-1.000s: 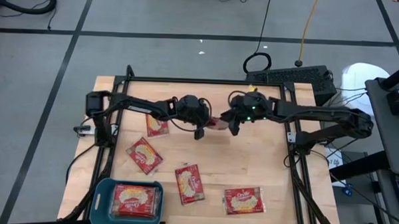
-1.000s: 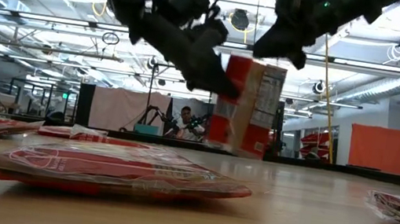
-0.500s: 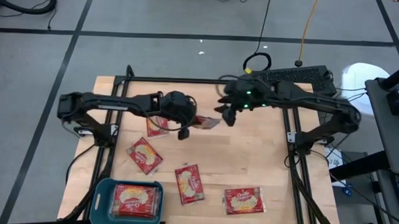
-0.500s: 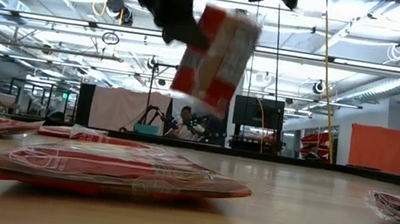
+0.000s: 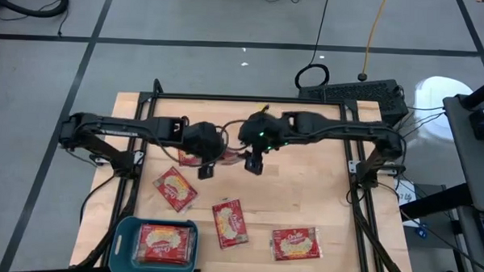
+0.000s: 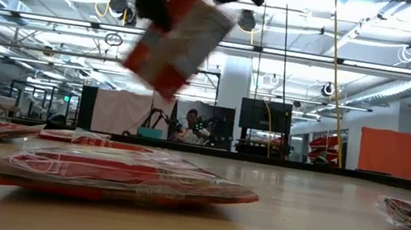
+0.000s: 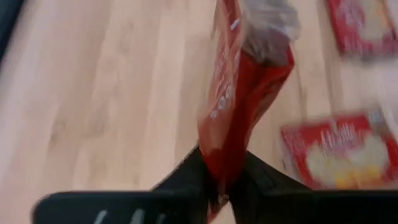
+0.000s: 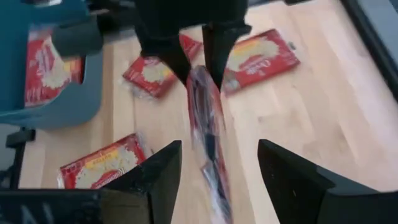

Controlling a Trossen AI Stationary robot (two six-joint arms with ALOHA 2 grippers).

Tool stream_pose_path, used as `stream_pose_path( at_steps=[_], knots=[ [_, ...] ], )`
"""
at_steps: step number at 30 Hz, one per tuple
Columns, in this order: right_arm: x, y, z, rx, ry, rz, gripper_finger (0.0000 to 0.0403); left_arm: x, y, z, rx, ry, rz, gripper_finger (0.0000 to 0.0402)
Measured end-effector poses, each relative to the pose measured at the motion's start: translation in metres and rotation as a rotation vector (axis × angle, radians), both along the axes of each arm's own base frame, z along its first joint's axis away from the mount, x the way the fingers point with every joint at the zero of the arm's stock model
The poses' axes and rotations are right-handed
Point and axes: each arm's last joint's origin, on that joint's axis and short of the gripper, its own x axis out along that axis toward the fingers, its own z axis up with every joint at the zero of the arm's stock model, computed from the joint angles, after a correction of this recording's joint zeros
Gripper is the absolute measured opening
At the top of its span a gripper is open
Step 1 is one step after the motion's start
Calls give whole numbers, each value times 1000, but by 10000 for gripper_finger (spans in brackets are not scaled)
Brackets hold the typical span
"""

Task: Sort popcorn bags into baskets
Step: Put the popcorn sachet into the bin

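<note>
A popcorn bag [image 7: 239, 93] is pinched between the fingers of the left gripper [image 5: 208, 162] and held in the air above the table [image 5: 320, 203], toward its far edge. The right gripper [image 8: 217, 165] is about half open, beside the bag. The teal basket [image 5: 124, 229] sits at the near left corner.

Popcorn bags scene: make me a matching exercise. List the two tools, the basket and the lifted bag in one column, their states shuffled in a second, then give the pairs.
Things:
1. left tool
2. right tool
3. teal basket
4. lifted popcorn bag

States:
A. open, fingers apart on either side of the bag
B. in the air above the table
C. shut on the bag's end
D. at a table corner, a bag inside

Pairs: 1-C, 2-A, 3-D, 4-B
</note>
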Motion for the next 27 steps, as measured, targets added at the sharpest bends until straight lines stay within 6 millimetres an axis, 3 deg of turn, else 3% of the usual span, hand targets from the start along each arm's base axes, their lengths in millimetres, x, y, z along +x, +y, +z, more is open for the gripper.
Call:
stream_pose_path(
  at_steps=[5, 10, 22, 27],
  knots=[
    [19, 7, -19, 21, 8, 89, 206, -6, -14, 5, -29, -3, 19, 28],
    [36, 16, -33, 59, -15, 158, 195, -9, -24, 6, -22, -3, 42, 38],
    [45, 18, -44, 34, -12, 189, 17, -8, -32, 9, -51, -31, 71, 50],
    [42, 18, -39, 36, -24, 191, 21, -13, -39, 19, -26, -107, 39, 94]
  ],
)
